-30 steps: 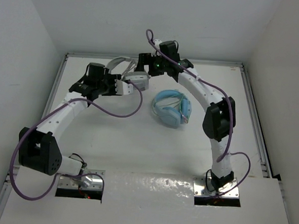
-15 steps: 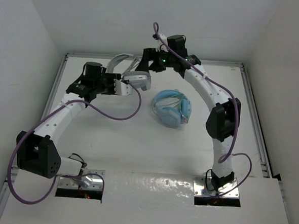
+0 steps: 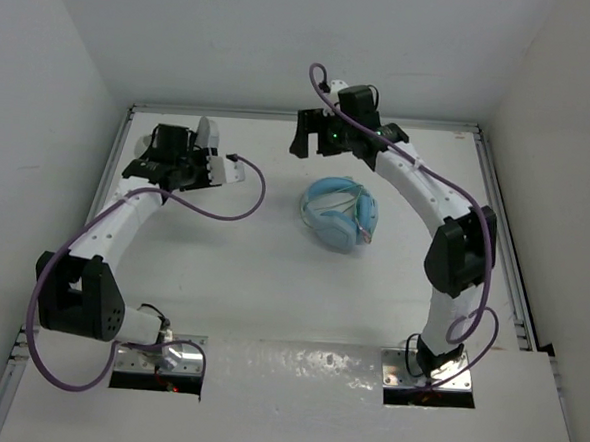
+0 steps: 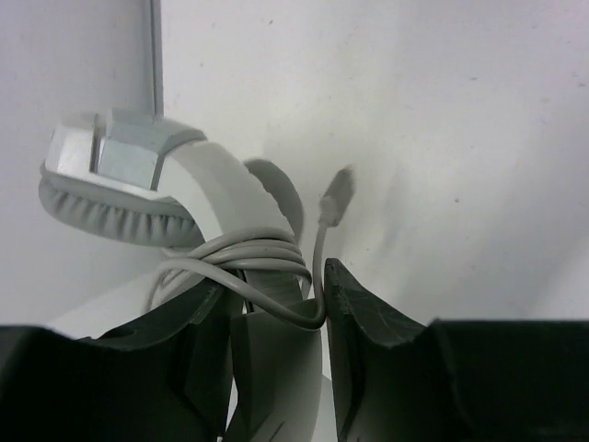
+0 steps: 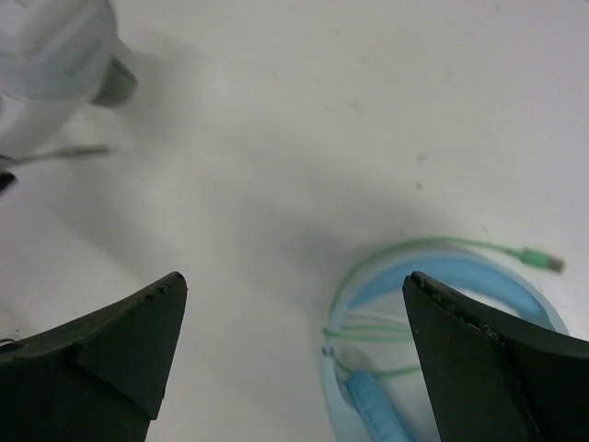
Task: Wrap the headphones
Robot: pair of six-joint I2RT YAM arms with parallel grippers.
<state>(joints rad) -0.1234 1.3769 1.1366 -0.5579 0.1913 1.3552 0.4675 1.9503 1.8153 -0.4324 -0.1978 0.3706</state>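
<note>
The white and light-grey headphones (image 4: 198, 184) hang in my left gripper (image 4: 276, 281), which is shut on the wide headband. Their thin grey cable (image 4: 258, 250) is wound in several turns round the band just beyond the fingertips. One loop presses against the right finger (image 4: 354, 304), and the plug (image 4: 339, 195) sticks up free. From above, only a white part of the headphones (image 3: 206, 131) shows beside the left gripper (image 3: 203, 145) at the back left. My right gripper (image 5: 294, 281) is open and holds nothing. It hovers at the back middle (image 3: 308, 142).
Light blue headphones (image 3: 337, 216) with a green cable (image 5: 433, 244) lie on the table, right of centre, below the right gripper. White walls close off the back and both sides. A purple cable (image 3: 230, 212) droops from the left arm.
My left gripper has swung left, carrying the headphones with it. The right gripper has drawn away from them to the right, and has stayed open.
</note>
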